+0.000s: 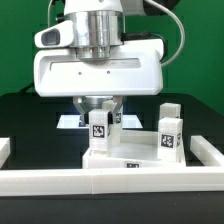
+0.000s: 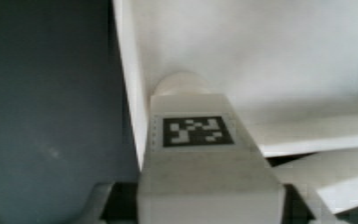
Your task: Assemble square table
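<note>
Slab [image 1: 125, 160] sits on the black bench [image 1: 25, 115] inside the white rails [image 1: 100, 183], two legs [image 1: 169, 132] upright on it at the exterior view's right. Gripper [image 1: 98, 112] looks clamped on another tagged leg [image 2: 199, 150] over the slab, though contact below is unclear.

Bright, even light outside; soft and dim at the wrist.

In the exterior view we see the white gripper [image 1: 99, 112] housing lit from above, nearly blown out, with shadow beneath it and the black table [image 1: 25, 120] swallowing detail. In the wrist view we find the tagged leg [image 2: 197, 150] blurred, greyish, its edges soft.
</note>
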Robot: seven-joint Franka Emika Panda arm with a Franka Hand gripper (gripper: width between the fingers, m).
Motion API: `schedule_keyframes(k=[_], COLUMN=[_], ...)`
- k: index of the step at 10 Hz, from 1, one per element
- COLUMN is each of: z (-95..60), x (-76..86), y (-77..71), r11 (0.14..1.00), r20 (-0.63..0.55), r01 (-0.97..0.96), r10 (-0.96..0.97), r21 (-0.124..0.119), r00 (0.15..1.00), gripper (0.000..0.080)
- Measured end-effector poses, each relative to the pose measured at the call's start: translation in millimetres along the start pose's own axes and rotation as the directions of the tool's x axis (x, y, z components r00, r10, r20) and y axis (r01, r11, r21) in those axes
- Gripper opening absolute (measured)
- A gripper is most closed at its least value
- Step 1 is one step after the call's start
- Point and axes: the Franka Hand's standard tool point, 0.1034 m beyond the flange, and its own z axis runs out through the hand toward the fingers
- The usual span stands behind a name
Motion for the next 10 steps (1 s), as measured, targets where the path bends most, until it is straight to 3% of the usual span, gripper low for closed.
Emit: schedule_keyframes(k=[5,10], z=[1.5,2.1], x=[-0.1,-0.7], y=[-6.3,-12.5], r11=[0.880,0.736], r20=[-0.002,0.000], r01=[-0.476,-0.677], r10=[0.476,0.677], r21=[0.006,0.009], r00=[0.880,0.736], gripper=[0.0290,0.0290])
